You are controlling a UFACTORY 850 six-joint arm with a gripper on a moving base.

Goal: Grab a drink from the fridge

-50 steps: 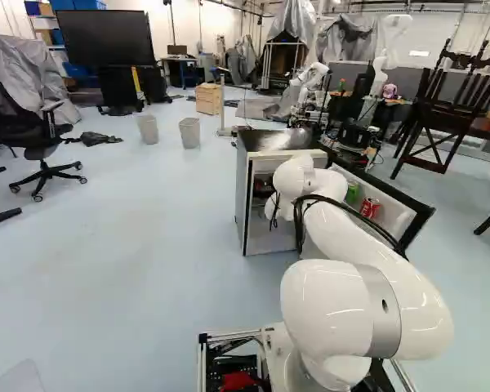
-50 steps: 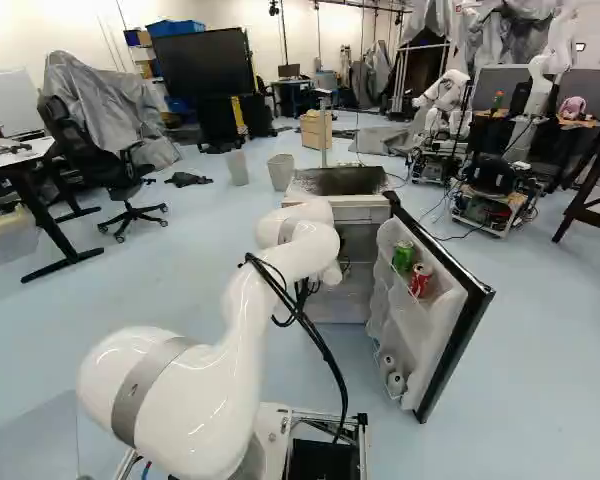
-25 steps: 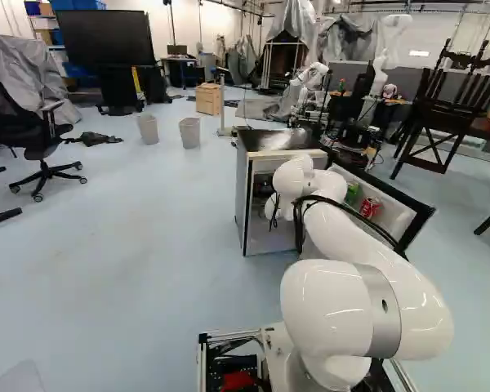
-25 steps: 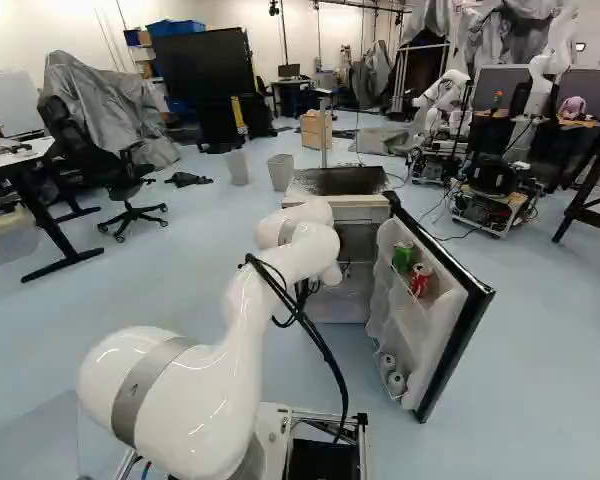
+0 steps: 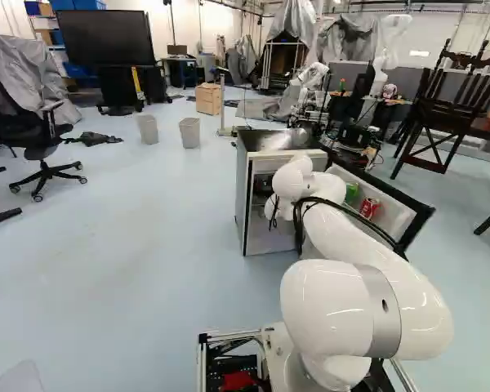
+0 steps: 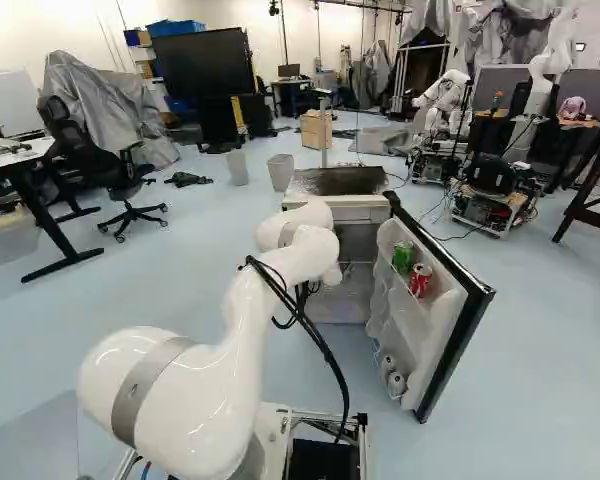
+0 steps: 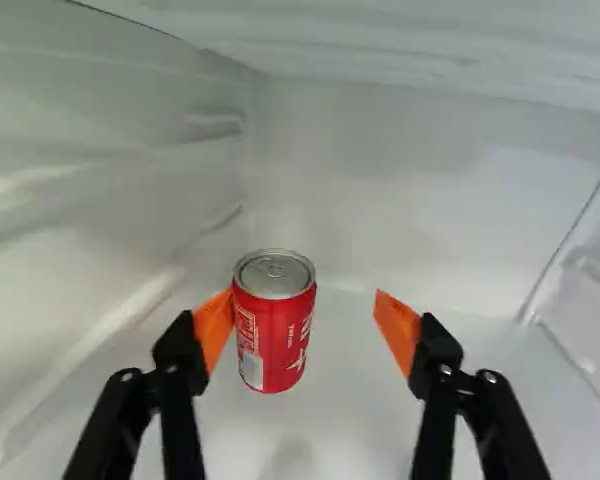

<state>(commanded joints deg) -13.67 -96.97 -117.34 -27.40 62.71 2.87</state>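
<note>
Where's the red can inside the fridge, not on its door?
In the wrist view, the red can stands upright between the fingers of the open gripper, near one orange pad and clear of the other.

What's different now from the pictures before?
Only a little: the robot arm's bent part by the fridge looks slightly shifted in the right base view. The earlier pictures don't show whether its grip changed. The base, fridge, open door, and green and red door cans stayed put.
</note>
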